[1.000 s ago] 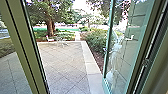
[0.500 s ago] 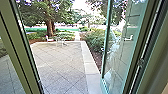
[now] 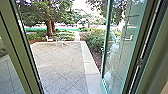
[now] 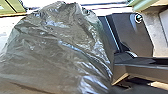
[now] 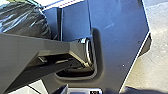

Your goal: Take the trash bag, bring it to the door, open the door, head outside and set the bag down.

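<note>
The trash bag [image 4: 57, 50], dark and glossy, looms large in the left wrist view, its side bulging beside the robot's base. Part of the same dark bag [image 5: 23, 20] appears in the right wrist view, beyond a robot arm. In the head view the glass door [image 3: 117, 55] with its green frame stands swung open on the right, a handle-like fitting on its edge. Through the opening lies the paved yard [image 3: 60, 65]. Whether either gripper's fingers are open or shut cannot be made out.
Door-frame posts [image 3: 22, 50] flank the opening on the left and right. Outside, a light kerb [image 3: 91, 65] edges the paving, with bushes [image 3: 95, 40] beyond it. A small table [image 3: 60, 41] and a chair [image 3: 49, 39] stand near the paving's far end, before a tree [image 3: 49, 26].
The head view has shifted a little since a second ago, bringing the left post nearer the edge. Between the last two head views hardly anything differs.
</note>
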Available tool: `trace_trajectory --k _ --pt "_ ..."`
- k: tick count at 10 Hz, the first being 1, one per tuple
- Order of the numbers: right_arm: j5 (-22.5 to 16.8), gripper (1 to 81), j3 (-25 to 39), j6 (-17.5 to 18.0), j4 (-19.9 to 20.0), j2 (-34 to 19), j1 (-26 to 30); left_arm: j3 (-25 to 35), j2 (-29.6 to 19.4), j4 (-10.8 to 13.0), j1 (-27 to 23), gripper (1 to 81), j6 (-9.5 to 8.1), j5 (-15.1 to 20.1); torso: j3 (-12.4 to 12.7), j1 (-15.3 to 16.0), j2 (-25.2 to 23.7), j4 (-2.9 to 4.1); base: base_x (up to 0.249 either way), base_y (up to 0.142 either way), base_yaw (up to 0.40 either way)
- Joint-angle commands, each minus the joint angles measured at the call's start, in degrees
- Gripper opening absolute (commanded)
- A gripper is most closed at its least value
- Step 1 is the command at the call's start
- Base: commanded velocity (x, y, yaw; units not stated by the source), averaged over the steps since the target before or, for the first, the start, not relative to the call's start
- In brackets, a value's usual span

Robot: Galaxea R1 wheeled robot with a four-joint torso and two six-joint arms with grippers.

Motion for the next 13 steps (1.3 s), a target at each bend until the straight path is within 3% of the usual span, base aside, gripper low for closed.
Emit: trace_trajectory --k 1,5,13 --pt "-2.9 81.1 -0.1 -0.2 -0.5 0.5 1.4 0.2 0.2 0.4 -2.6 1.0 0.06 3.2 0.0 0.0 0.0 0.0 0.0 0.0 0.0" --pt "-3.0 81.1 -0.1 -0.3 -0.5 0.6 1.4 0.2 0.8 -0.4 -2.6 1.0 -0.2 2.9 0.0 0.0 0.0 0.0 0.0 0.0 0.0" --pt "-3.0 81.1 -0.2 -0.3 -0.6 1.0 1.2 0.3 1.0 -0.1 -2.6 1.0 -0.2 2.9 0.0 -0.1 0.0 0.0 0.103 0.0 0.0"
